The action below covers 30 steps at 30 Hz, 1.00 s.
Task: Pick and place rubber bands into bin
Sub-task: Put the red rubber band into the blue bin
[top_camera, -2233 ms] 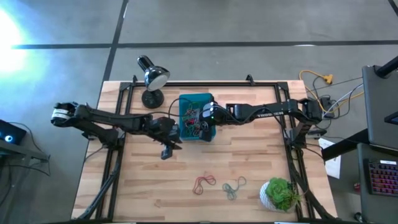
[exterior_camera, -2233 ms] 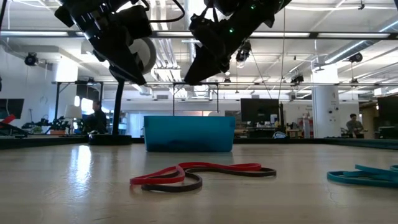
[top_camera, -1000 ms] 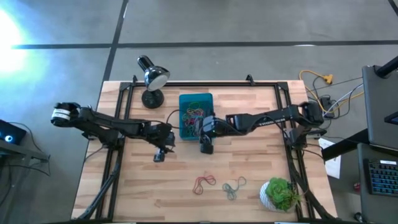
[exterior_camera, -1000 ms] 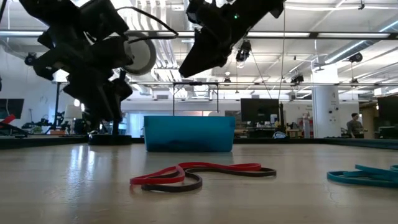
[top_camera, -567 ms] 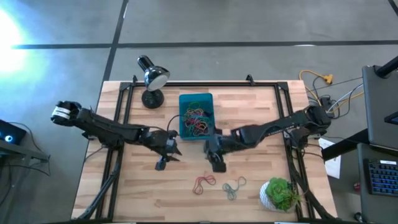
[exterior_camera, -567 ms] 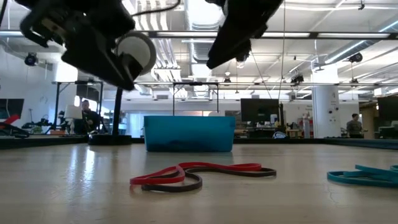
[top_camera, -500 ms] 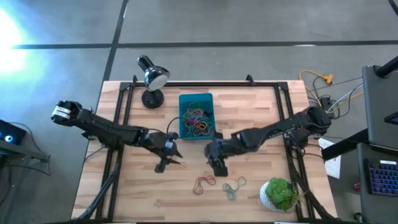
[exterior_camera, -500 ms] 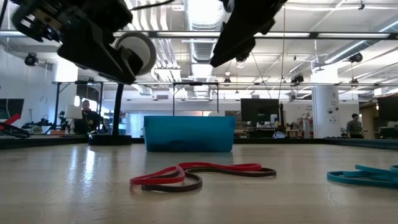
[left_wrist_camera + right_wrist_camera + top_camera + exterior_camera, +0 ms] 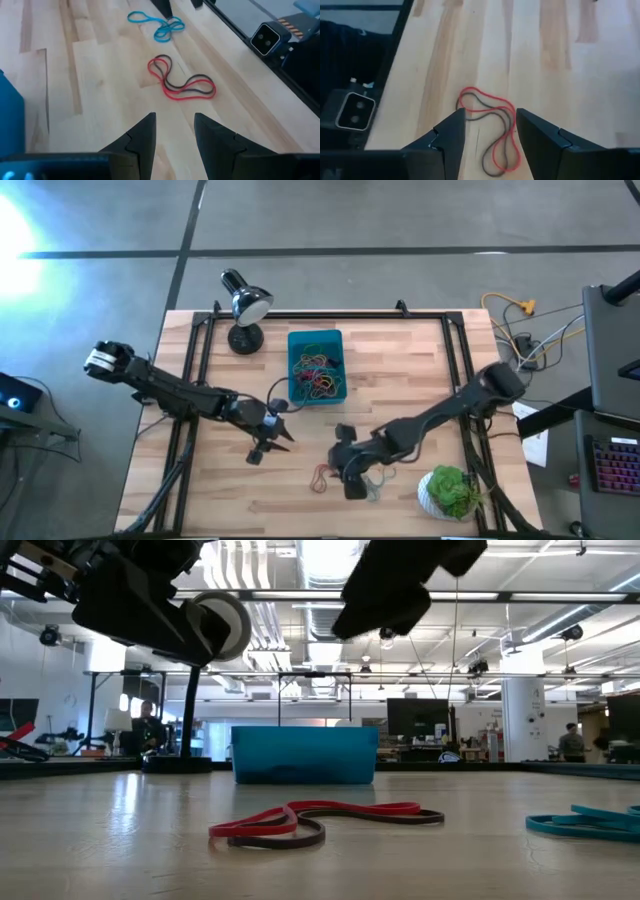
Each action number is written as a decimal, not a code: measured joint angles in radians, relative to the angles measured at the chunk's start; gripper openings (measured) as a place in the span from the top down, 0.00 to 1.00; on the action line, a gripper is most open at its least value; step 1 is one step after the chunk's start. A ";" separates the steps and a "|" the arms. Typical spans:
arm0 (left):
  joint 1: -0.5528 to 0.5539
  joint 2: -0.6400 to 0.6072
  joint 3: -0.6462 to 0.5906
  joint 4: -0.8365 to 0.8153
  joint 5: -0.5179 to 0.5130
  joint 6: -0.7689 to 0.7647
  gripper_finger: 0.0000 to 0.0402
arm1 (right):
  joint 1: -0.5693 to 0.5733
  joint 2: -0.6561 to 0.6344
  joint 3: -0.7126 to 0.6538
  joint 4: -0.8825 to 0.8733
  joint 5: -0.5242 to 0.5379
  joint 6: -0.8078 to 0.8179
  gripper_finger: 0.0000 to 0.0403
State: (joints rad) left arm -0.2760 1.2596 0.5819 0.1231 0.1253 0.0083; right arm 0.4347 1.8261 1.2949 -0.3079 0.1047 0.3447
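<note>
Right gripper (image 9: 487,137) hovers, fingers spread and empty, over the thin red and dark rubber loops (image 9: 489,127) lying flat on the wooden table (image 9: 550,65), well short of the teal plastic bin (image 9: 315,367). Flat bands could slip the pinch. Left gripper (image 9: 172,137) waits nearby, parted and empty.

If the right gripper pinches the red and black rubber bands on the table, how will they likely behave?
The red and black rubber bands lie in thin wavy loops flat on the wooden table, so probably floppy and light. Overlapping, they may lift together. The right gripper must likely pinch low.

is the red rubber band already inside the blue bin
No, the red rubber band lies on the bare wooden table, well apart from the bin.
</note>
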 joint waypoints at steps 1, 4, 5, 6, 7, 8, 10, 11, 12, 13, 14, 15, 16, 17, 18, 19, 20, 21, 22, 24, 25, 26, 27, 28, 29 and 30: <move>0.000 0.003 0.000 0.003 0.000 0.002 0.71 | 0.002 0.017 0.000 0.012 -0.001 0.003 0.58; -0.001 0.004 -0.001 0.000 0.000 0.002 0.71 | 0.003 0.075 0.001 0.016 -0.001 0.021 0.60; -0.001 0.004 -0.001 0.001 0.000 0.002 0.71 | 0.002 0.093 0.001 0.017 0.000 0.027 0.60; -0.001 0.005 -0.003 0.001 0.000 0.001 0.71 | 0.002 0.109 0.001 0.019 0.000 0.032 0.61; -0.001 0.006 -0.003 0.000 0.000 0.001 0.71 | 0.001 0.121 0.001 0.021 0.001 0.038 0.61; -0.001 0.006 -0.003 0.000 0.000 0.000 0.71 | -0.001 0.133 0.001 0.023 0.001 0.042 0.62; -0.002 0.006 -0.003 0.001 0.000 0.000 0.71 | -0.005 0.157 0.001 0.036 0.002 0.046 0.63; -0.002 0.006 -0.003 0.001 0.000 0.000 0.71 | -0.006 0.170 0.001 0.035 0.002 0.048 0.64; -0.002 0.006 -0.004 0.000 0.000 -0.001 0.71 | -0.007 0.183 0.001 0.033 0.001 0.049 0.65; -0.002 0.006 -0.003 0.001 0.000 -0.001 0.71 | -0.007 0.192 0.001 0.032 0.001 0.049 0.65; -0.002 0.006 -0.004 0.001 0.000 -0.001 0.71 | -0.008 0.199 0.001 0.027 0.002 0.049 0.66; -0.002 0.006 -0.004 0.001 0.000 -0.001 0.71 | -0.010 0.203 0.001 0.027 0.002 0.049 0.67; -0.002 0.006 -0.004 0.001 0.000 -0.001 0.71 | -0.010 0.205 0.002 0.028 0.002 0.049 0.68; -0.002 0.006 -0.004 0.001 0.000 -0.001 0.71 | -0.012 0.205 0.002 0.028 0.002 0.049 0.68; -0.002 0.006 -0.004 0.002 0.000 0.000 0.71 | -0.014 0.204 0.002 0.029 0.003 0.049 0.69; -0.002 0.006 -0.004 0.004 0.000 0.001 0.71 | -0.015 0.204 0.002 0.029 0.004 0.049 0.70; -0.002 0.006 -0.004 0.004 0.000 0.002 0.71 | -0.016 0.204 0.002 0.029 0.004 0.049 0.70; -0.002 0.006 -0.004 0.003 0.000 0.002 0.71 | -0.017 0.204 0.002 0.028 0.004 0.049 0.71; -0.002 0.006 -0.004 0.004 0.000 0.002 0.71 | -0.017 0.204 0.002 0.028 0.004 0.049 0.72; -0.002 0.006 -0.004 0.003 -0.001 0.003 0.71 | -0.017 0.204 0.002 0.029 0.004 0.049 0.73; -0.002 0.006 -0.004 0.003 -0.001 0.003 0.71 | -0.017 0.204 0.002 0.029 0.003 0.049 0.74; -0.002 0.006 -0.004 0.003 -0.002 0.003 0.71 | -0.016 0.204 0.002 0.029 0.003 0.049 0.74; -0.002 0.006 -0.004 0.003 -0.002 0.003 0.71 | -0.016 0.205 0.002 0.029 0.003 0.049 0.75; -0.002 0.006 -0.004 0.003 -0.002 0.004 0.71 | -0.016 0.204 0.002 0.030 0.003 0.049 0.75; -0.001 0.006 -0.004 0.003 -0.002 0.004 0.71 | -0.016 0.204 0.002 0.032 0.003 0.049 0.76; -0.001 0.006 -0.004 0.003 -0.002 0.004 0.71 | -0.016 0.204 0.002 0.035 0.003 0.049 0.76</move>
State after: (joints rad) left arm -0.2770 1.2659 0.5781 0.1261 0.1230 0.0128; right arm 0.4187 2.0304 1.2964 -0.2725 0.1078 0.3938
